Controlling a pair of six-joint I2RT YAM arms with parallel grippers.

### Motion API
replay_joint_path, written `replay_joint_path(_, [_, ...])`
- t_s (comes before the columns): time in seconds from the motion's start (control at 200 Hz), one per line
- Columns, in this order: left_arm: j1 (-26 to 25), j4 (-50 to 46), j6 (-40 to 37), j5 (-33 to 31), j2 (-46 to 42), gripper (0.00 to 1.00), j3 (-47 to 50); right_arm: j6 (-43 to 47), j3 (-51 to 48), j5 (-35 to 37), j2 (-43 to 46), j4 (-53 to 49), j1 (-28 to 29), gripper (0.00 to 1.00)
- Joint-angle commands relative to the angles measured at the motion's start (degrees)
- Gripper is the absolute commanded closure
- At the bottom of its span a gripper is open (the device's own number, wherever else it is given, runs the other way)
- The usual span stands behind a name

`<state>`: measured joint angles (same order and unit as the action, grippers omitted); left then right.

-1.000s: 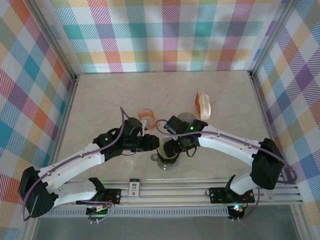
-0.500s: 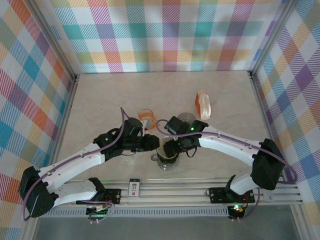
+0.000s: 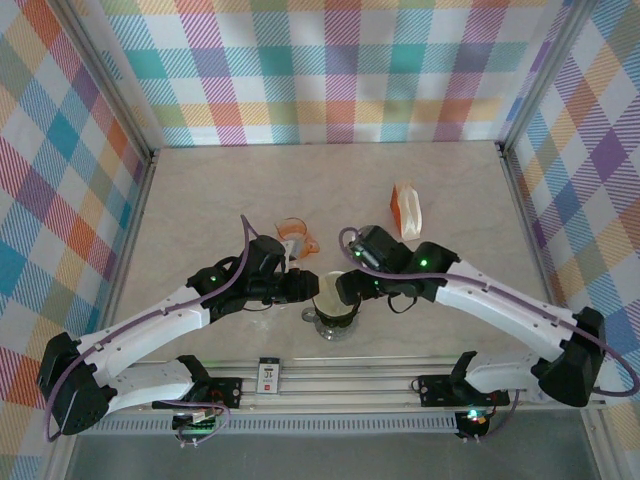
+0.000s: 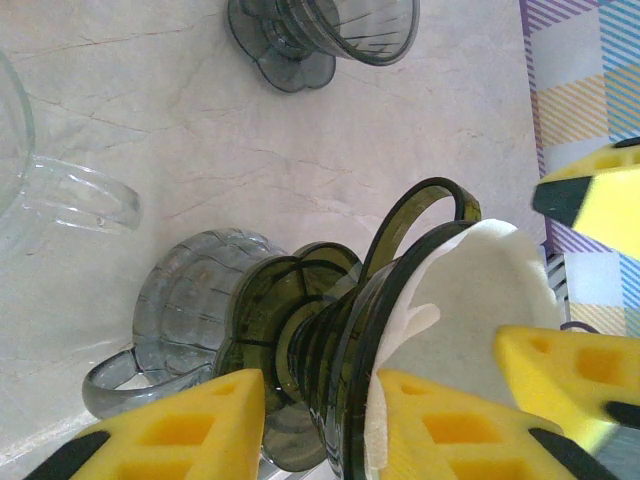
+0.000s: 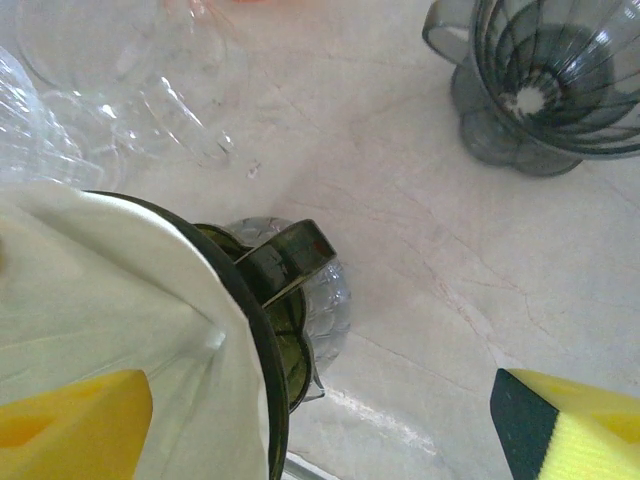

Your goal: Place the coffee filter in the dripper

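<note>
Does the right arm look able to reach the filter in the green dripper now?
Probably yes: the right gripper hangs open at the uncovered mouth of the filter; the left gripper clamps the dripper from the opposite side.

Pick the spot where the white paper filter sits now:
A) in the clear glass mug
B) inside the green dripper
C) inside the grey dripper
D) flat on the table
B: the white filter lines the inside of the green dripper, while the grey dripper stands empty.

Coffee filter (image 5: 100,300) partly beyond the right wrist view's left edge
</note>
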<state>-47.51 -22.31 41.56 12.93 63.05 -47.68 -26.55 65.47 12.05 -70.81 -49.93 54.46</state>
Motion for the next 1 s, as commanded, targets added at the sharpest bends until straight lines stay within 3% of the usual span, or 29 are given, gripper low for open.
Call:
replay_joint_path(0.0, [-0.6, 0.3, 0.2, -0.2, 0.1, 0.63, 0.4, -0.6, -0.2, 1.7, 3.1, 1.7, 0.4, 0.11])
replay_joint_path(0.535, [-0.6, 0.4, 0.2, -0.5, -1.4, 0.52, -0.3, 0.3, -4.5, 0.7, 10.9, 7.5, 0.4, 0.10])
replay_joint_path(0.995, [-0.6, -1.8, 0.3, -2.8, -5.5, 0.38, -2.5, 0.4, -7.4, 5.6, 17.4, 9.3, 0.4, 0.05])
